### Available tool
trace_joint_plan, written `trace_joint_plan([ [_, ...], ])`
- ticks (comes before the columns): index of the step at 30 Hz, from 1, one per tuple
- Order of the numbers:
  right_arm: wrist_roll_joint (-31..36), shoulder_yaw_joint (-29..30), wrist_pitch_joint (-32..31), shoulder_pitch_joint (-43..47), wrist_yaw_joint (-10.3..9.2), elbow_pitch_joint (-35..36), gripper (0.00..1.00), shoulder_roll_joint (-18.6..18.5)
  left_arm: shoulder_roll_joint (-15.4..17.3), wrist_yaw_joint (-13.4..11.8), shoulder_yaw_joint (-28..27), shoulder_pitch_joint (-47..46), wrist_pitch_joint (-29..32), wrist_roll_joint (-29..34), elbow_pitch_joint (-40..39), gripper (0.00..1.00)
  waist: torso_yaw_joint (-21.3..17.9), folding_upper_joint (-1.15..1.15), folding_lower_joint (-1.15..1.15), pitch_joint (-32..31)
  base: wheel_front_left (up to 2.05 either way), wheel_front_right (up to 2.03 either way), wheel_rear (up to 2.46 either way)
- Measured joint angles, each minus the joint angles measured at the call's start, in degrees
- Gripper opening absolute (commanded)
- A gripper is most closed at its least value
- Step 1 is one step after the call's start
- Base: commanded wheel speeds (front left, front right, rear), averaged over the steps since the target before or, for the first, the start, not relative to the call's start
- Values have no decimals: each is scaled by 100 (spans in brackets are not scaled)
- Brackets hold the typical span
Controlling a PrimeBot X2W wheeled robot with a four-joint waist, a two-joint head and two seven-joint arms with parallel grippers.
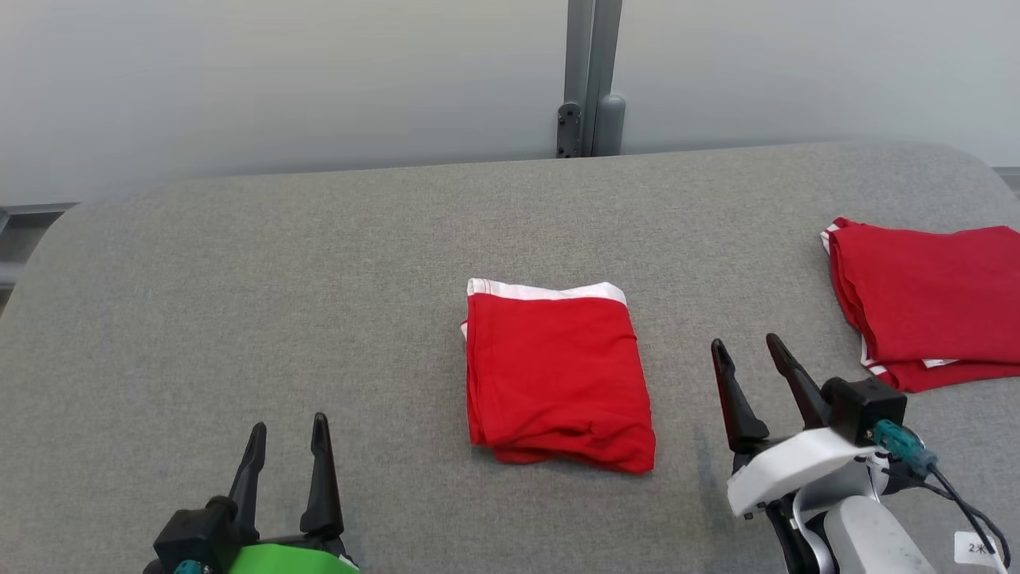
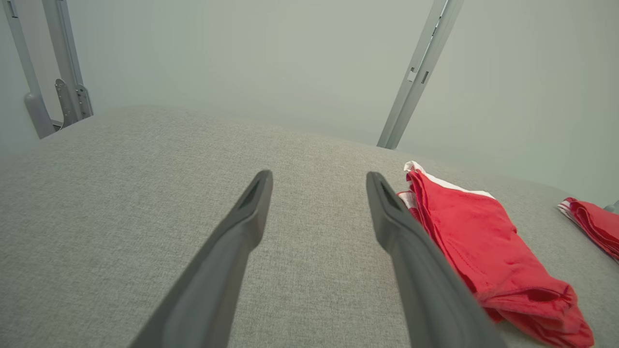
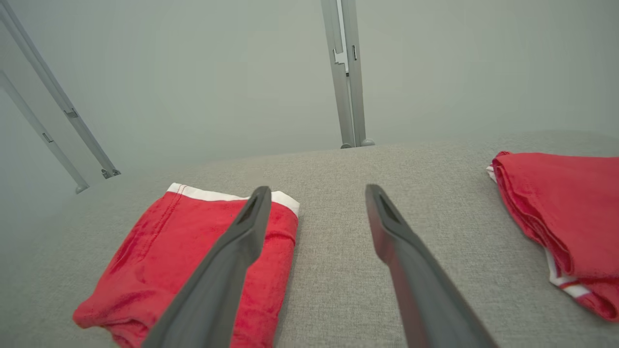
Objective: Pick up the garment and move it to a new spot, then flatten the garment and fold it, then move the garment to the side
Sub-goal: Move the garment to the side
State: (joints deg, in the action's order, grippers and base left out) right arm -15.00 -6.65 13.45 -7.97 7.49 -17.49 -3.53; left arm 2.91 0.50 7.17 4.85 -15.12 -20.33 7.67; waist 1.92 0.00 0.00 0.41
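Both empty and spread wide, my left pincer (image 1: 288,422) and right pincer (image 1: 747,341) flank the folded red garment (image 1: 558,375) on the counter (image 1: 239,303). It looks soft, light, floppy; I'd take the thick near fold.

Centre: garment (image 1: 558,375), plain red, with a white band along its far edge. Right: stacked garments (image 1: 928,303), the same red, with white trim at the edges. Desk (image 1: 239,303): mid-grey with a fine woven fleck. My left fingers (image 1: 321,478) and right fingers (image 1: 729,391): matt black. My left wrist cover (image 1: 287,560): bright green. My right wrist cover (image 1: 789,466): white, with a teal plug (image 1: 896,438). Wall (image 1: 279,80): pale grey-green. Post (image 1: 590,64): grey.
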Motion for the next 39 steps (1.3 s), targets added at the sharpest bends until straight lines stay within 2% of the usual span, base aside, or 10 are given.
trace_joint_plan([
  [7,-403,-71,-1043,-601,0,-479,100,-264,-3,5,120,-240,0,-16,1,100,96,0,0,257,0,0,0],
  [16,-1457,-879,-2257,-1398,0,-1074,100,-730,-5,-99,245,-511,0,-169,-15,100,403,0,0,717,0,0,0],
  [23,-2206,-1455,-2735,-1653,0,-1228,100,-956,-5,-135,265,-591,0,-216,-34,100,621,0,0,980,0,0,0],
  [24,-2306,-1521,-2786,-1701,0,-1265,69,-976,-4,-148,258,-598,0,-216,-38,100,636,0,0,1010,0,0,0],
  [25,-2377,-1584,-2827,-1742,0,-1290,47,-988,-4,-151,256,-604,0,-216,-43,100,642,0,0,1032,0,0,0],
  [26,-2442,-1644,-2852,-1783,0,-1315,47,-989,-5,-152,252,-607,0,-216,-49,100,642,0,0,1050,0,0,0],
  [27,-2514,-1705,-2860,-1828,0,-1347,31,-985,-4,-152,254,-609,0,-216,-55,100,634,0,0,1064,0,0,0],
  [28,-2602,-1762,-2859,-1870,0,-1380,20,-984,-4,-152,255,-613,0,-216,-59,100,617,0,0,1075,0,0,0],
  [29,-2655,-1824,-2852,-1909,0,-1413,0,-989,-5,-152,252,-622,0,-215,-65,100,598,0,0,1084,0,0,0],
  [39,-2837,-2370,-2123,-2384,0,-1343,0,-1283,-5,-113,192,-703,0,67,-89,100,205,0,0,1186,0,0,0],
])
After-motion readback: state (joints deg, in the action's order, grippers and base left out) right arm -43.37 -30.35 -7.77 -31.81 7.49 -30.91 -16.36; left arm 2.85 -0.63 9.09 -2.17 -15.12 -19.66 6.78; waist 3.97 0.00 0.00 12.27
